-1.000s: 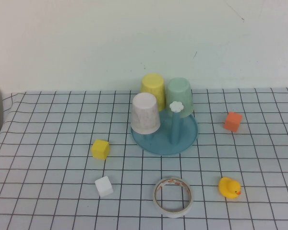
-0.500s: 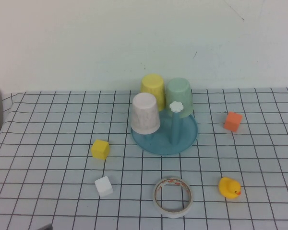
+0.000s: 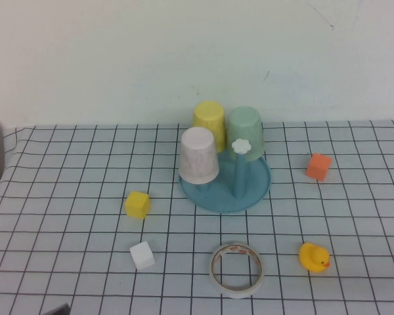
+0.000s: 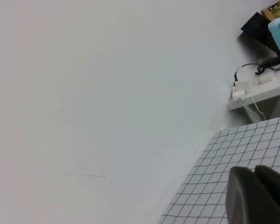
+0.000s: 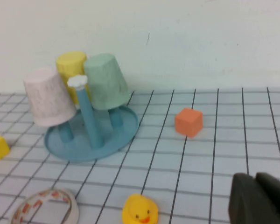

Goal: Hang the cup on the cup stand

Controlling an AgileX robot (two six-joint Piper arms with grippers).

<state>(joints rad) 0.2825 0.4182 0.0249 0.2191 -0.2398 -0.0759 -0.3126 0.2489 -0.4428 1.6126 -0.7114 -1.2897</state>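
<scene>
The cup (image 3: 199, 155) is pale pink and faintly speckled, with no handle. It sits upside down on a peg at the left front of the blue cup stand (image 3: 253, 193), beside a yellow cup (image 3: 209, 118) and a green cup (image 3: 245, 132) hung the same way. The stand sits mid-counter (image 3: 72, 197). The left pincer (image 4: 260, 195) is closed and empty, raised toward the wall. The right pincer (image 5: 262, 199) is closed and empty, low above the counter, well apart from the stand.
</scene>
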